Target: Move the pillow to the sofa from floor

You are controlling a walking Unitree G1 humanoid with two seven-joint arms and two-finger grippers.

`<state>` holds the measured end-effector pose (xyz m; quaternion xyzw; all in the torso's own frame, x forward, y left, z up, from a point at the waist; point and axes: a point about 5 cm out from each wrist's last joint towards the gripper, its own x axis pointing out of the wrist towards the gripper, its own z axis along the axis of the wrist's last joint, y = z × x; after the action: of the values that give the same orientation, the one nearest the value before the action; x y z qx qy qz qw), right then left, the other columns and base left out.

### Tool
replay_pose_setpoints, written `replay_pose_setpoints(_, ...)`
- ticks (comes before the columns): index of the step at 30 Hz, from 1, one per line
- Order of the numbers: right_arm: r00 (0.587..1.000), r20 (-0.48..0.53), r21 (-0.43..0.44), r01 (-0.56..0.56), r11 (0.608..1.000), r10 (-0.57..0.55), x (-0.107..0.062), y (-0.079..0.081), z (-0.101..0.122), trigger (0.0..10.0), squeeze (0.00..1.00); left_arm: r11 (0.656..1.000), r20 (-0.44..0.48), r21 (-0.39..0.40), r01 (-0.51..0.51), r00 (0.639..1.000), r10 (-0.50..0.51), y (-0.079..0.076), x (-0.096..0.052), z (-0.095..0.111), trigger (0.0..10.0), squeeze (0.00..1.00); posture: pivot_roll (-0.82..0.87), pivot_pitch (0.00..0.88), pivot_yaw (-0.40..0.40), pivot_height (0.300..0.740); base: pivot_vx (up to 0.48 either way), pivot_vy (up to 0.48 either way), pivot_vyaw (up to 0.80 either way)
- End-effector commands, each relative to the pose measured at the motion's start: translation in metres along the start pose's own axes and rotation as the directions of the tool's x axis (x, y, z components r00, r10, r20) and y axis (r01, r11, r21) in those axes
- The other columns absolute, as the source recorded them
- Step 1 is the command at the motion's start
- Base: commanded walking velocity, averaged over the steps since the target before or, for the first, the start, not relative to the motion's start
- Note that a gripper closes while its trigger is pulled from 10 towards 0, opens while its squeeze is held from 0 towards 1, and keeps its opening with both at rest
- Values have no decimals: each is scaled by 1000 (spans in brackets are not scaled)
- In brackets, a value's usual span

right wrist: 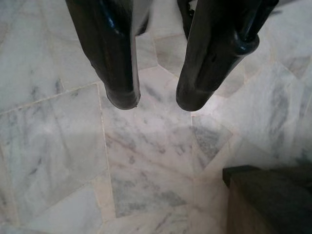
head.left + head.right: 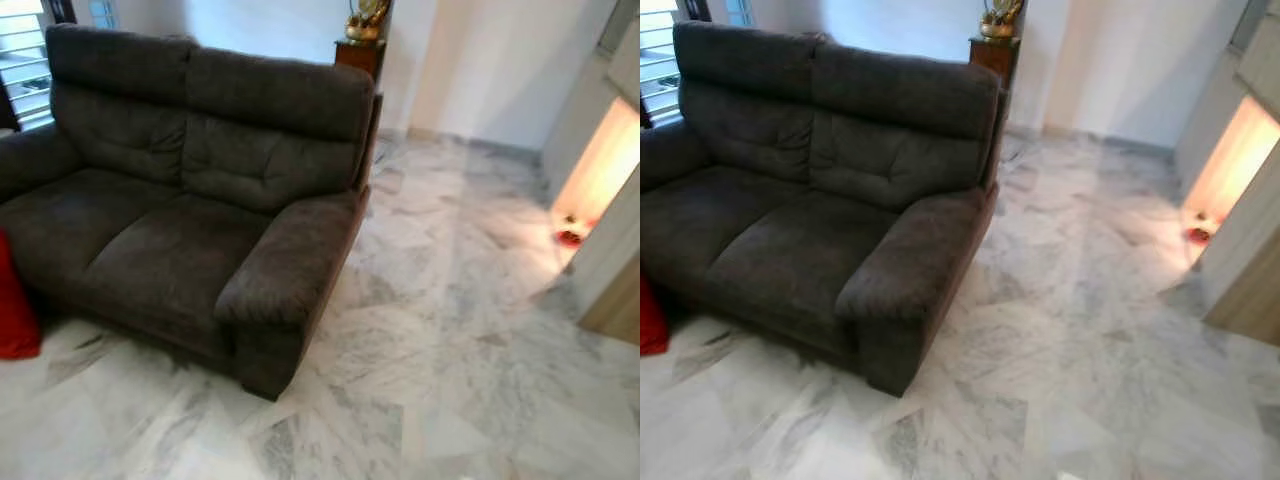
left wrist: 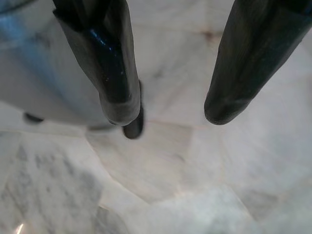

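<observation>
Red pillow [image 2: 15, 300] on marble floor [image 2: 450, 330] (beside grey sofa [image 2: 190, 200])

Left gripper [image 3: 168, 109] and right gripper [image 1: 156, 102]: two long, glossy black fingers each (rounded, blunt tips), above marble floor [image 1: 146, 161].

- No text, label, brand, number or sign can be read in any view.
- The sofa [image 2: 190, 200] has plain dark fabric with no tag or logo showing.
- The red pillow [image 2: 15, 300], on the floor beside the sofa's left end, bears no print.
</observation>
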<state>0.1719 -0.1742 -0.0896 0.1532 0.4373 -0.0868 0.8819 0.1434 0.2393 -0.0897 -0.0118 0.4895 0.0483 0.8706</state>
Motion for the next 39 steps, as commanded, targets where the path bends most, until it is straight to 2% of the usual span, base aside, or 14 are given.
replay_pose_setpoints(1,999,3,8,47,999,-47,-2,-15,2,10000,0,1000,6,-2,18,1000,-18,-8,2,2,10000,0,81,15,-34,740,0,480,0)
replay_pose_setpoints(8,998,0,7,55,998,-55,-2,-17,3,10000,0,1000,12,-13,19,1000,-19,-9,2,3,10000,0,84,20,-41,740,0,480,0)
replay_pose_setpoints(16,999,-10,8,52,999,-51,-2,-17,2,10000,0,1000,17,-24,20,1000,-19,-9,2,3,10000,0,88,24,-43,740,0,480,-777)
replay_pose_setpoints(39,998,1,8,56,998,-56,-2,-15,3,10000,0,999,19,-22,23,1000,-23,-8,2,4,10000,0,91,31,-33,740,0,480,0)
